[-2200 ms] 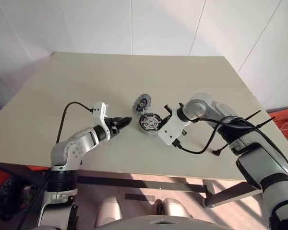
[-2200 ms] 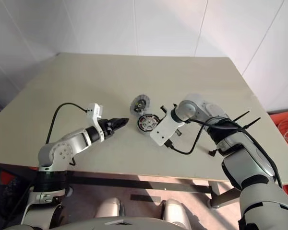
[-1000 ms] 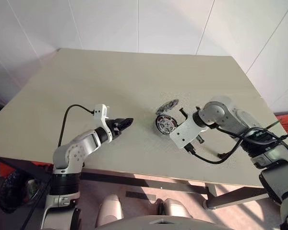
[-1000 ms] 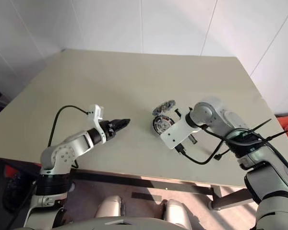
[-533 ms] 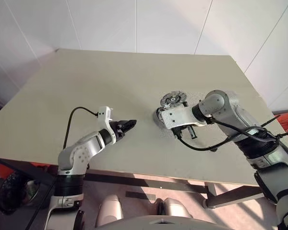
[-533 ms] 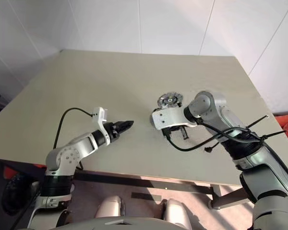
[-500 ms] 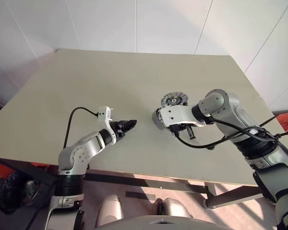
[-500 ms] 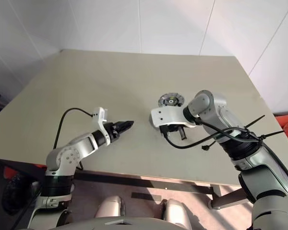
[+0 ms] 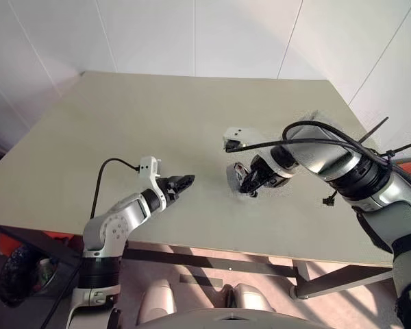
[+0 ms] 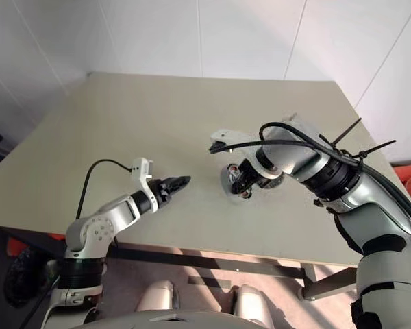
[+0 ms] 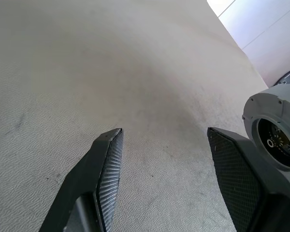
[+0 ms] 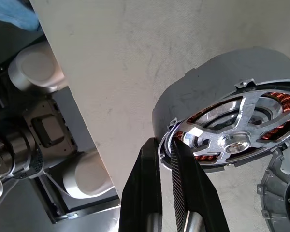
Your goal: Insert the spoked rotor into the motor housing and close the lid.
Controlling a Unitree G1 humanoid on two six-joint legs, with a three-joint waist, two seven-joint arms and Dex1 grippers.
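The motor housing [image 12: 217,92] is held tipped up over the counter [image 9: 157,110] toward its right side, nearer the front edge than the back. The spoked rotor [image 12: 232,140] rests in the housing's mouth over the copper winding. The right gripper [image 12: 166,145] points steeply down, its fingers [image 12: 147,179] pressed together on the rotor's rim. The lid [image 12: 280,193] lies just beside the housing, joined at its edge. The left gripper [image 9: 185,182] hovers over the counter's front-middle part, well apart from the housing, its fingers [image 11: 108,159] spread and holding nothing.
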